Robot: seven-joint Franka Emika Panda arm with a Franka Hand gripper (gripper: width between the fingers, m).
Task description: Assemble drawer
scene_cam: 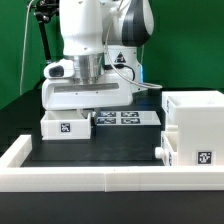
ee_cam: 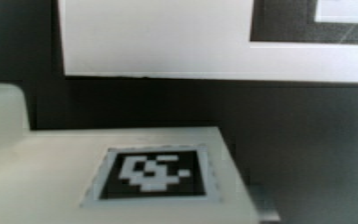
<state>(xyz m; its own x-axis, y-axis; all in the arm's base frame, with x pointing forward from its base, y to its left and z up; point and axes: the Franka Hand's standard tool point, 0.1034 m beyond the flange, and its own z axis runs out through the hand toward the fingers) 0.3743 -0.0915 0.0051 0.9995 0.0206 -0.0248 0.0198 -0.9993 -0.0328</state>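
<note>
Low white wall (scene_cam: 60, 170) edges the black table (scene_cam: 120, 145), green backdrop (scene_cam: 18, 60) behind; gripper (scene_cam: 85, 108) nearly closed.

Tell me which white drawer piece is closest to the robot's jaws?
The small low tray on the exterior view's left, its right wall gripped between the jaws. The tall box stands far off on the exterior view's right.
</note>
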